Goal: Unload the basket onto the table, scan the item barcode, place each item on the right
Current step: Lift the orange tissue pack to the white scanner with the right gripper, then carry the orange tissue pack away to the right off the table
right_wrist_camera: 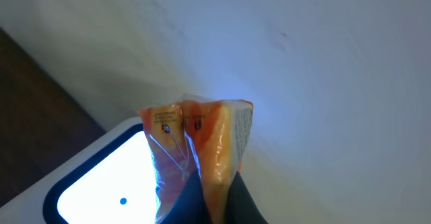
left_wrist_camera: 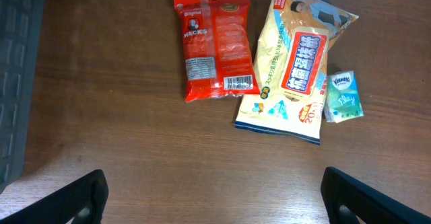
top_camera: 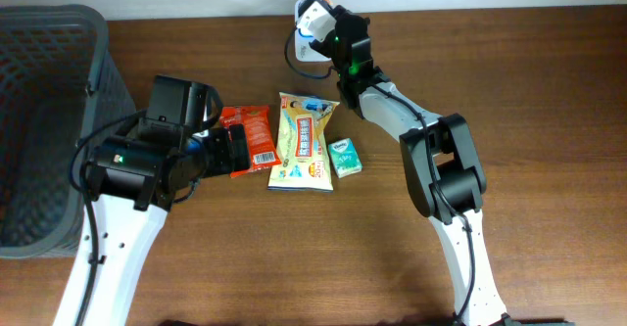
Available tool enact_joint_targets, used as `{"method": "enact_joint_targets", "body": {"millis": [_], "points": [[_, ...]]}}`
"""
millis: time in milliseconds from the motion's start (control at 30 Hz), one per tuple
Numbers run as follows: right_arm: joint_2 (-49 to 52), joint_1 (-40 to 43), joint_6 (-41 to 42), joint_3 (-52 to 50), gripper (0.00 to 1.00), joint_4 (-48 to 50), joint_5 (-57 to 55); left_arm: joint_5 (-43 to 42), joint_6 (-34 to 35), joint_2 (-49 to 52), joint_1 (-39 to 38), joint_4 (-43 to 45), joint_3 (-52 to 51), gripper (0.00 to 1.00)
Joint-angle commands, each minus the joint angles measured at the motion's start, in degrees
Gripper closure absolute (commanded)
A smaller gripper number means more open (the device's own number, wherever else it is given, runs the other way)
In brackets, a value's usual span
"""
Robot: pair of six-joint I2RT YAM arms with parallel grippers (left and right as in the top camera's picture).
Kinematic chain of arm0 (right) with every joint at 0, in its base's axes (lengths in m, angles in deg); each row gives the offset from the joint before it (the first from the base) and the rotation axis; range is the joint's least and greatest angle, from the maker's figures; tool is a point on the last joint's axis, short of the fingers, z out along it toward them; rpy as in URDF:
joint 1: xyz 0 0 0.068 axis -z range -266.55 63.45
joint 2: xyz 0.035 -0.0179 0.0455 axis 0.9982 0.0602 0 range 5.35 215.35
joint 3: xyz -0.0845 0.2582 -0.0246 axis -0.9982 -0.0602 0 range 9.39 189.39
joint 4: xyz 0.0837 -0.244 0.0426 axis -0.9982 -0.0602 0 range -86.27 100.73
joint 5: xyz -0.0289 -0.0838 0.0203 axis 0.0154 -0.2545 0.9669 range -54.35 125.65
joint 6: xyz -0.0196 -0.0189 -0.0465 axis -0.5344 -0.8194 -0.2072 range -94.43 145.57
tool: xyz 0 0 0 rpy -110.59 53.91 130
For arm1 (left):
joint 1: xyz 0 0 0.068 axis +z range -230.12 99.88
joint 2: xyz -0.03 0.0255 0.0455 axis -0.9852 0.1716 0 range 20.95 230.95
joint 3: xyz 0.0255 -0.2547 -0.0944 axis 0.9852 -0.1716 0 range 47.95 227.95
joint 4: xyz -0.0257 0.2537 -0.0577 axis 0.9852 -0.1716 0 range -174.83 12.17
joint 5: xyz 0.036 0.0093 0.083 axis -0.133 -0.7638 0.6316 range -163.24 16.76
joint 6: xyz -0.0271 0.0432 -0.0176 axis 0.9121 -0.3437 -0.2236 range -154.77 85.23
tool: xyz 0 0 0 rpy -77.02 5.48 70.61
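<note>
My right gripper (right_wrist_camera: 214, 198) is shut on a small orange packet (right_wrist_camera: 209, 140), pinching its lower end while the rest stands up between the fingers. Just to the packet's left glows the bright window of the white scanner (right_wrist_camera: 94, 183). In the overhead view the right gripper (top_camera: 331, 24) reaches to the table's far edge beside the lit scanner (top_camera: 312, 15). My left gripper (left_wrist_camera: 214, 200) hovers open over bare wood, its fingers (left_wrist_camera: 81, 197) wide apart, short of a red snack packet (left_wrist_camera: 217, 44) whose barcode faces up.
A yellow snack bag (top_camera: 304, 140) lies right of the red packet (top_camera: 250, 138), with a small green tissue pack (top_camera: 344, 158) beside it. A dark mesh basket (top_camera: 49, 120) fills the left side of the table. A pale wall runs behind the scanner.
</note>
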Motion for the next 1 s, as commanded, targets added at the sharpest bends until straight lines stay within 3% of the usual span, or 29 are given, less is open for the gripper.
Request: {"method": "enact_joint_targets", "body": {"millis": [0,33,133,333,500,767,833,867,900,967], "points": [[-1.6,1.1,17.4,1.4,0.96,-0.2,-8.2,0.4,-0.5,-0.3,0.2,-0.1,0.7,0.01],[-4.2,2.7,25.7,1.4,0.96,-2.8,-8.3,0.4,-0.5,-0.3,0.2,-0.1,0.7,0.01],[-10.9,8.0,39.4,1.4,0.96,-13.8,-8.3,0.4,-0.5,-0.3,0.2,-0.1,0.7,0.01],[-20.3,27.5,58.6,1.4,0.96,-46.3,-8.3,0.4,-0.5,-0.3,0.2,-0.1,0.7,0.01],[-19.2,45.7,61.2,0.4,0.96,-63.2,-8.1,0.4,-0.5,-0.3,0.2,-0.1,0.7,0.01],[-18.6,65.4,61.2,-9.6,0.93,-59.2,-6.2,0.4,-0.5,-0.3,0.2,-0.1,0.7,0.01],[-18.6,67.2,61.2,-11.3,0.74,-57.1,-5.3,0.4,-0.5,-0.3,0.2,-0.1,0.7,0.01],[-18.6,68.0,60.8,-12.6,0.54,-55.5,-5.3,0.4,-0.5,-0.3,0.2,-0.1,0.7,0.01],[-18.6,68.5,60.8,-13.6,0.4,-54.2,-5.3,0.4,-0.5,-0.3,0.2,-0.1,0.7,0.01],[-18.6,68.7,60.5,-13.7,0.2,-54.7,-4.9,0.4,-0.5,-0.3,0.2,-0.1,0.7,0.01]]}}
